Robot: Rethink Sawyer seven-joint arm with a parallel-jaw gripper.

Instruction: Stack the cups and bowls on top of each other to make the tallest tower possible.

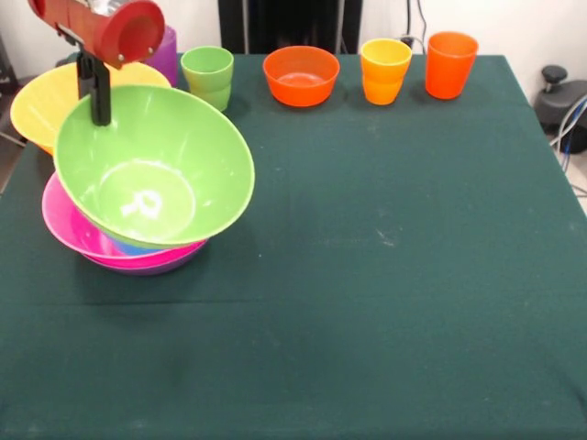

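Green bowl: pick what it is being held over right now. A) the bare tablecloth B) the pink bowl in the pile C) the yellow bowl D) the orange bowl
B: the green bowl is held tilted above the pile, with the pink bowl showing right under it and a purple rim beneath that.

**Red arm link, black pincer**

Arm (110, 27) shows only its last part at the top left corner. Red glossy cylinder-shaped link, round flat end cap facing the camera, one small dark screw or hole in the cap. A bit of grey metal at the upper edge behind the red shell. Black bracket under the red link. Pincer (98, 96) is a black, matte, narrow straight piece hanging from it; separate fingers can't be made out. No cables or markings visible.
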